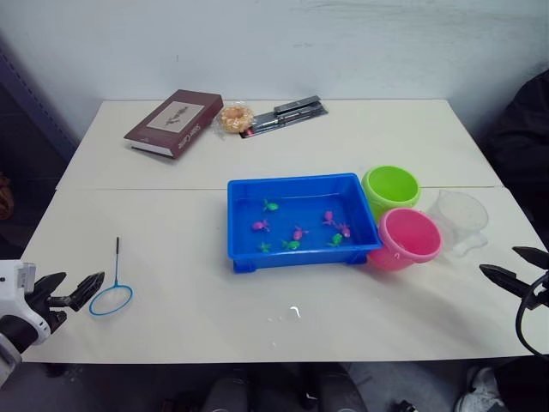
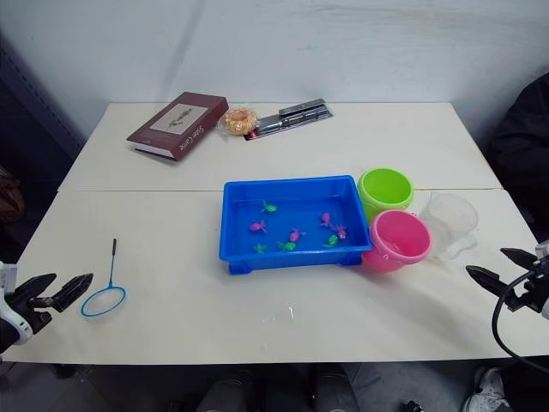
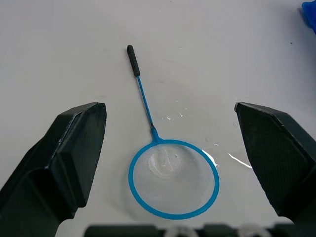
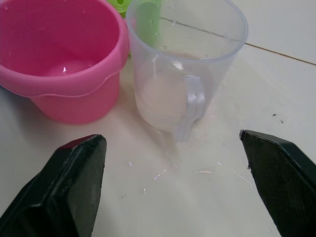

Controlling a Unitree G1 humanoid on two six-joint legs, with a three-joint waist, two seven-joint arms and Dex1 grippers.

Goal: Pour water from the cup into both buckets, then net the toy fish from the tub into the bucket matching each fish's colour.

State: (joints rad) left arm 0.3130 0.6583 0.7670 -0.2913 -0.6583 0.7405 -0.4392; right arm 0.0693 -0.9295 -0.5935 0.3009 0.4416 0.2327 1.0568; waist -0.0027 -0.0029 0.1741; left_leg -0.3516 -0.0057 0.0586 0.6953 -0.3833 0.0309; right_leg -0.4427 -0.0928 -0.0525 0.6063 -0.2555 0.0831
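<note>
Maroon book (image 1: 174,122), pens (image 1: 287,114), wrapped snack (image 1: 235,118) on table's (image 1: 171,257) far side

A pale cream table (image 1: 171,249), with a seam running across its middle, carries everything. Near the centre sits the blue tub (image 1: 242,225); the green bucket (image 1: 390,187) and pink bucket (image 1: 409,238) stand touching its right end, and the clear cup (image 1: 459,219) stands just beside the pink one. The net (image 1: 112,292) lies flat near the front left. Along the far edge lie a maroon book (image 1: 174,123), a wrapped round snack (image 1: 235,118) and 2 dark pens (image 1: 287,114).
</note>
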